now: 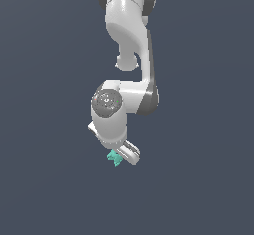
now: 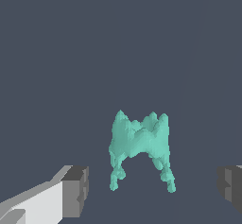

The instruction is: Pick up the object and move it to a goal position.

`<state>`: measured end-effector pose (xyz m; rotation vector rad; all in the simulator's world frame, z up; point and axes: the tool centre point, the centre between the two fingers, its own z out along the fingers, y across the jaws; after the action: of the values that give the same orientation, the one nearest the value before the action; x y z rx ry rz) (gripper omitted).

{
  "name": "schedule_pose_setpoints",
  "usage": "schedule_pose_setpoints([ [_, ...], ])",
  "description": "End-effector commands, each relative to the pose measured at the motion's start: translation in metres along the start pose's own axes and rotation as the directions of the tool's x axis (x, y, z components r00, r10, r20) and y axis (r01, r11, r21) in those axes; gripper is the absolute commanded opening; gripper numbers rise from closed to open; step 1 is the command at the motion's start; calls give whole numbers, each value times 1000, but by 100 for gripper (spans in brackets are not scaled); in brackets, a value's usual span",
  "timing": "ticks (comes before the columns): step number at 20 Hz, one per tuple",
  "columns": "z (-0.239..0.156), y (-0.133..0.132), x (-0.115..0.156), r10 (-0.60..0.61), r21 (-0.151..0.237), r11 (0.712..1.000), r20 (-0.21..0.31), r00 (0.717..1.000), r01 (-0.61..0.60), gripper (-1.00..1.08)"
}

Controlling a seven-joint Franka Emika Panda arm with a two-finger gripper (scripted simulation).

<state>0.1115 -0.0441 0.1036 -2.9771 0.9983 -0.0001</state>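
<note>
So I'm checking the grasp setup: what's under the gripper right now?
The teal-green piece lies below the open gripper, between its fingers, untouched. Only flat dark ground surrounds it. The piece's underside is hidden.

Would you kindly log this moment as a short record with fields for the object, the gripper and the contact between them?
object: teal-green jagged piece, two prongs at one end, far smaller than the gripper
gripper: white gripper with dark finger pads, jaws wide open
position: piece lies between the two fingers in the wrist view, at the gripper's tip in the exterior view
contact: gaps show on both sides of the piece; not grasped
surroundings: plain dark grey ground
</note>
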Motion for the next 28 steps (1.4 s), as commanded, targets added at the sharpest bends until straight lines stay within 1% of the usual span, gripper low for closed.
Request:
schedule_pose_setpoints([
  [1,3,-1,3,22,-1,1000,0,1000,-22,100],
  [9,8,-1,3,29,-2,1000,0,1000,-29,100],
  [19,54,0,3,34,-1,999,0,999,-34,100],
  [25,55,-1,4,34,-1,999,0,999,-34,100],
  [26,55,-1,4,34,-1,999,0,999,-34,-100],
  [28,55,-1,4,34,-1,999,0,999,-34,-100],
])
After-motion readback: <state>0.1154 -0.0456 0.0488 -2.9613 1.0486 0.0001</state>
